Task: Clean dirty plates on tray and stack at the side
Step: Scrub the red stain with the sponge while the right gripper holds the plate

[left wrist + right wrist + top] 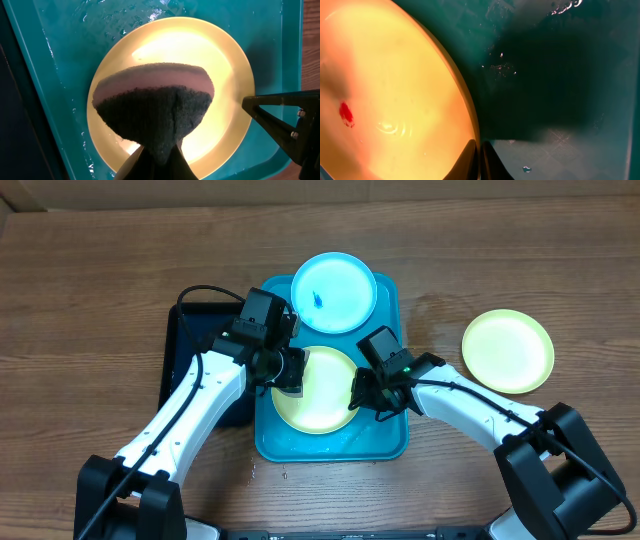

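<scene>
1. Left gripper [159, 162] clamps sponge [155, 107] over green plate [167, 42] in tray [70, 55]; fingertips cropped.
2. Right gripper [479, 161] pinched shut on green plate rim; fingers mostly cropped.
3. Sponge hides plate centre; contact unclear.

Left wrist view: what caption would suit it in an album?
Sponge held in the left jaws over a lime-green plate on the wet turquoise tray.

Round lime-yellow plastic plate [395, 85], red smear [346, 113] at left, lying on wet turquoise plastic tray [555, 75]; rim pinched at frame's bottom by right gripper [480, 161].
</scene>
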### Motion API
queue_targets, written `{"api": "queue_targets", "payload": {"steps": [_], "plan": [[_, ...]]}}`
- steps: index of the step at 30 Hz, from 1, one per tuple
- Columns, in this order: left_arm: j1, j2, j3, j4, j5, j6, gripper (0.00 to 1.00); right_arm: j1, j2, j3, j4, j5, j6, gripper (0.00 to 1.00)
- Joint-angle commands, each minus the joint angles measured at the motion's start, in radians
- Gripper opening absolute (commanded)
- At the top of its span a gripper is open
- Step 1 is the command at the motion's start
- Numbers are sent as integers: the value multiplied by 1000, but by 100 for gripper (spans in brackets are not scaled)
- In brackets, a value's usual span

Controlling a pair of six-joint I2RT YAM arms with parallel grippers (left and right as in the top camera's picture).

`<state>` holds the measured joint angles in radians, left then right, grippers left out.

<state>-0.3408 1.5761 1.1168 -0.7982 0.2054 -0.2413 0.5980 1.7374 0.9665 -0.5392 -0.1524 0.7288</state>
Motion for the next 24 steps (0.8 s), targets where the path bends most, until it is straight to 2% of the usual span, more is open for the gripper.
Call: {"api": "queue_targets", "payload": {"steps": [1,9,16,24], "plan": [[-8,6,-22,11,-4,-18,4,3,12,1,6,5,-2,4],[-7,8,-125,121,-24,-40,4,3,12,1,7,4,-3,4],[-8,21,-133,154,-51,-59,4,3,12,1,6,4,-3,4],[-8,124,-133,177,-48,-59,4,3,12,1,8,4,-2,4]]}}
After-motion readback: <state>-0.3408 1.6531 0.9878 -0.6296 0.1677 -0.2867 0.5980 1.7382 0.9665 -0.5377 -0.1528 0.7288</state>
